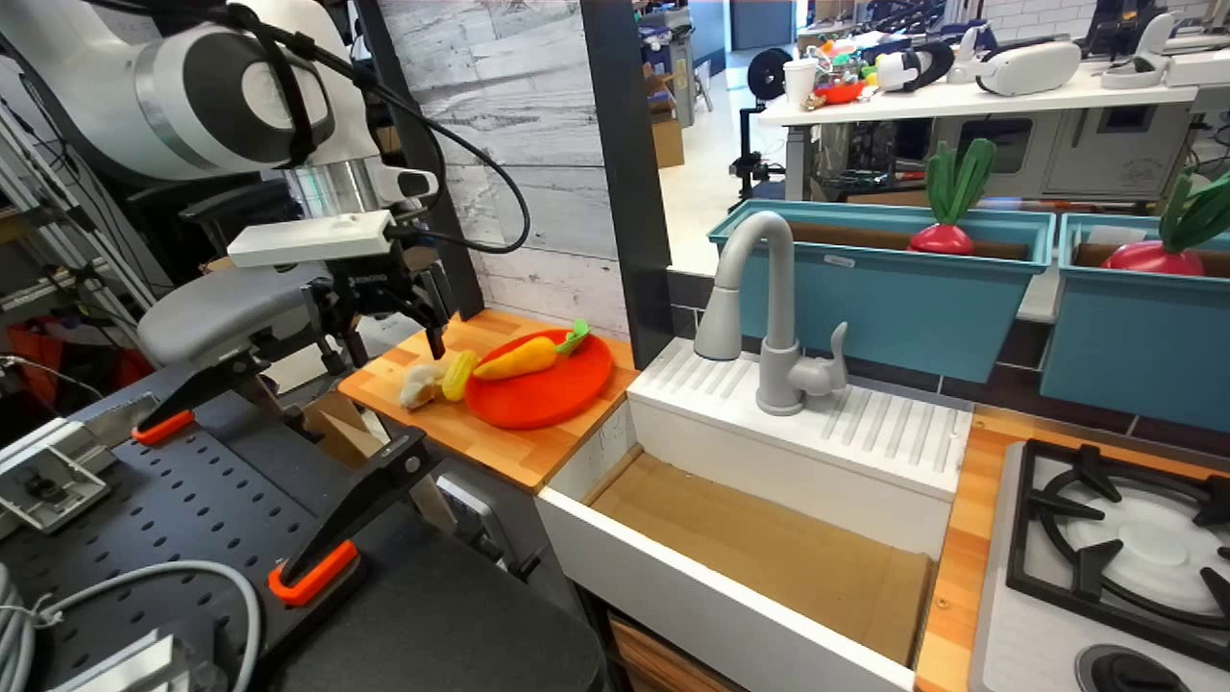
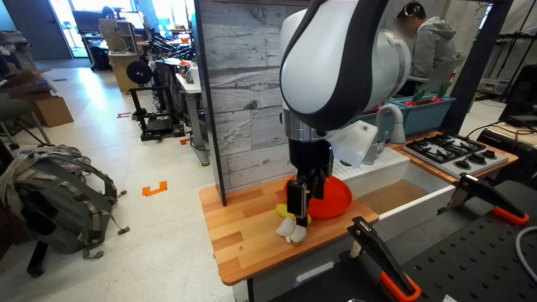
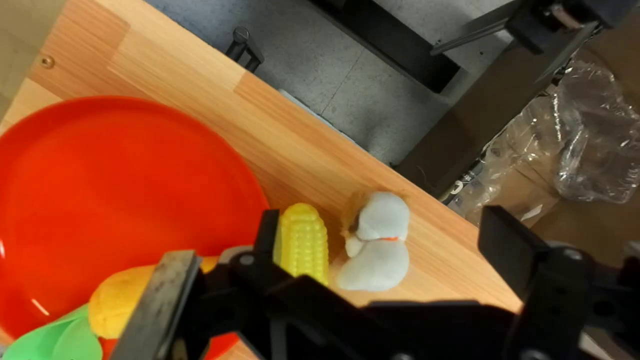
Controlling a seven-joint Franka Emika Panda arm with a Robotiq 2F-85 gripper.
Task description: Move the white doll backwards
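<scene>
Over the wooden counter (image 3: 300, 150), fingers (image 3: 507, 250) of gripper (image 3: 381, 232) are wide apart. White doll (image 3: 377, 265) on the wood below, within the gap as the wrist view has it, near the counter edge. Yellow corn (image 3: 303, 245) just beside doll, between it and orange-red plate (image 3: 125, 175). Carrot (image 1: 519, 359), green top, lies on plate. Farther out, in an exterior view: sink (image 1: 673, 596), grey faucet (image 1: 780, 298), stove (image 1: 1038, 625). Teal planter (image 1: 922, 298) behind faucet, red green-leaved vegetable (image 1: 942, 240) in it.

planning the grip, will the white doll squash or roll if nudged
The white doll looks matte and stuffed, so it would probably squash slightly. Its two-lobed outline, pinched midway, suggests it may pivot rather than roll.
</scene>
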